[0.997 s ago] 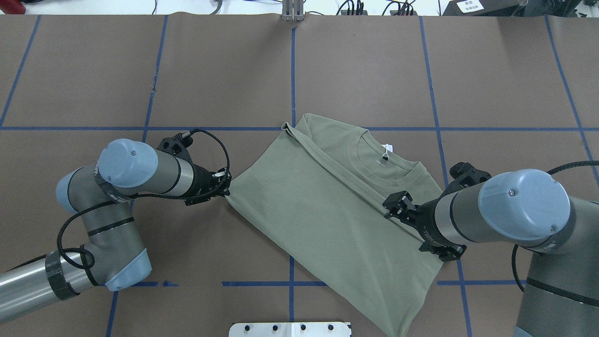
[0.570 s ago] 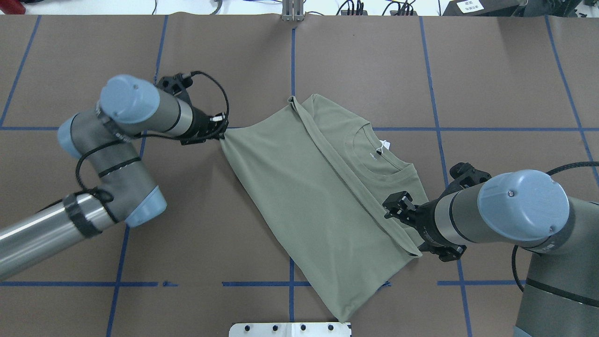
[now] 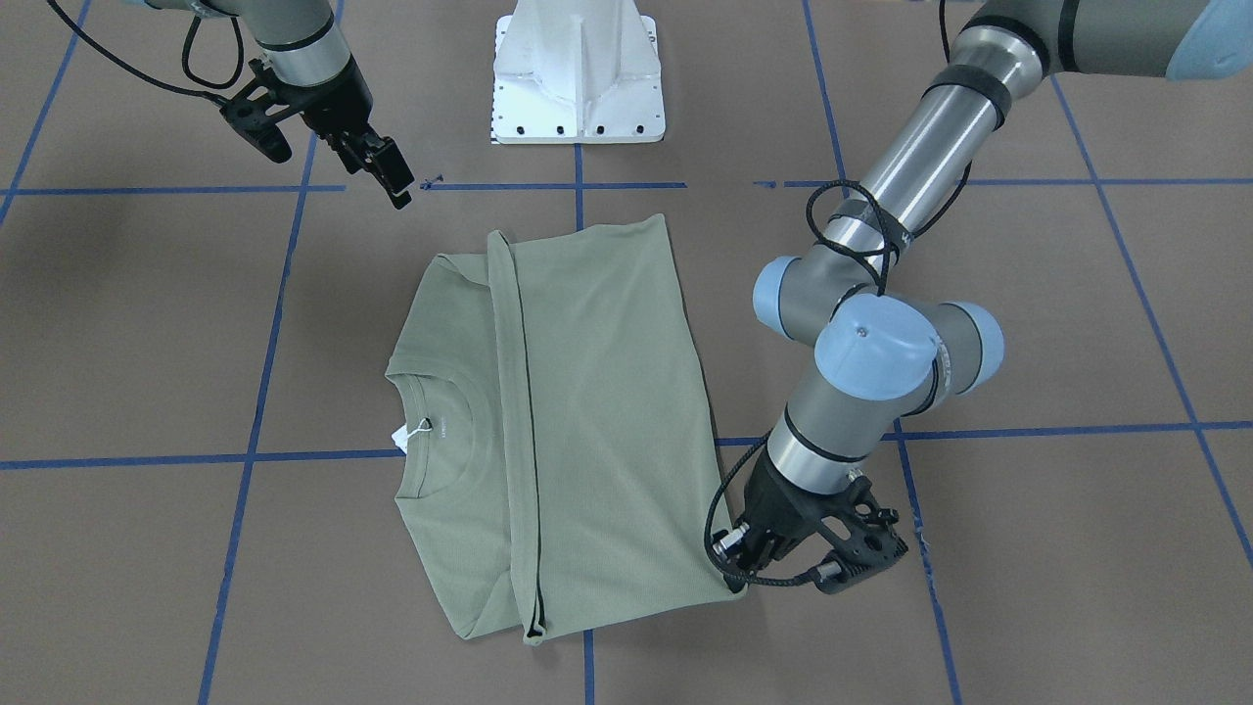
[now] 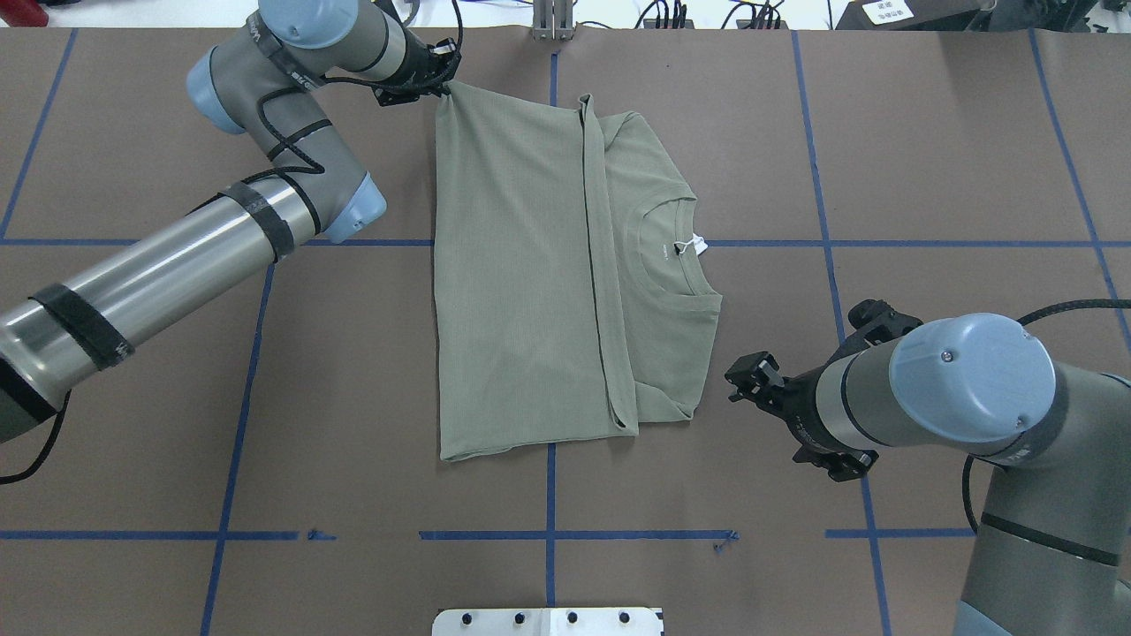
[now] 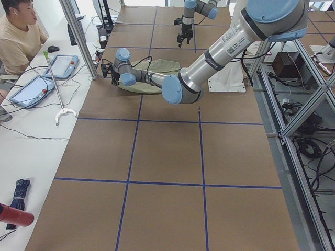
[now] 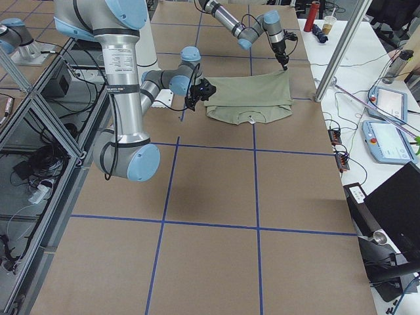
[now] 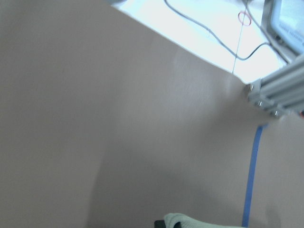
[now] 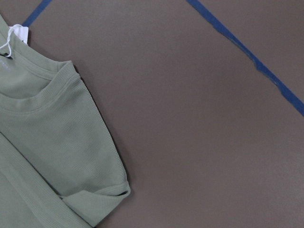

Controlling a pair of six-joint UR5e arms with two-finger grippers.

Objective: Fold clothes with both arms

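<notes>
Near right, the right tool hangs, jaws apart, just off the sage-green shirt, which lies folded lengthwise on the tabletop. Far left, the left tool pinches its corner. Squaring up, I reckon; next, let go and fold crosswise.

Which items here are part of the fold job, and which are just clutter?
Job:
- sage-green shirt with white hang tag
- left end effector, gripping the shirt's far corner
- right end effector, beside the shirt and off the fabric

Lying about:
- white pedestal base
- control tablet
- red bottle
- seated person
</notes>
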